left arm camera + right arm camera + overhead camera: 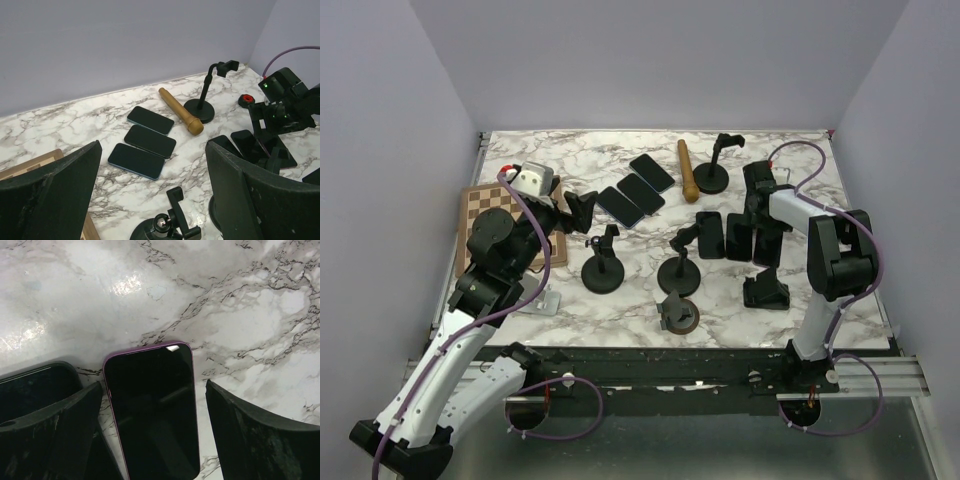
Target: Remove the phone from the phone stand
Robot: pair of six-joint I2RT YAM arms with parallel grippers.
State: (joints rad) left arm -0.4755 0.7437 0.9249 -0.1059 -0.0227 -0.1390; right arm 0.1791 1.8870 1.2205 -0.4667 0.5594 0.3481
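We get the widest look from the top view: the marble surface [630, 300] fills the scene, with the left arm [470, 300] reaching up its left side and the right arm [835, 260] folded over its right side. A chessboard [485, 205] lies at the left edge, partly under the left arm; the left wrist view catches only a wooden corner of it. Black phone stands are scattered about: a tall stand [712, 172] at the back, a left-centre stand [603, 268] and a right-centre stand [680, 270] side by side, and a brown-based stand [677, 315] nearer the front. The left gripper [582, 210] sits near the chessboard. Its own camera shows the jaws spread wide and holding nothing, and it looks across a row of three phones [150, 141] lying flat, with a wooden rod [181, 110] just beside them, towards the tall stand. The right gripper [760, 215] points down over three dark phones lying side by side, where we cannot tell one from another. Only the right wrist view settles it: the purple-edged phone [152, 415] lies flat on the marble, screen up, between jaws that are released and parted to either side of it. A darker phone [35, 390] lies just beside it.
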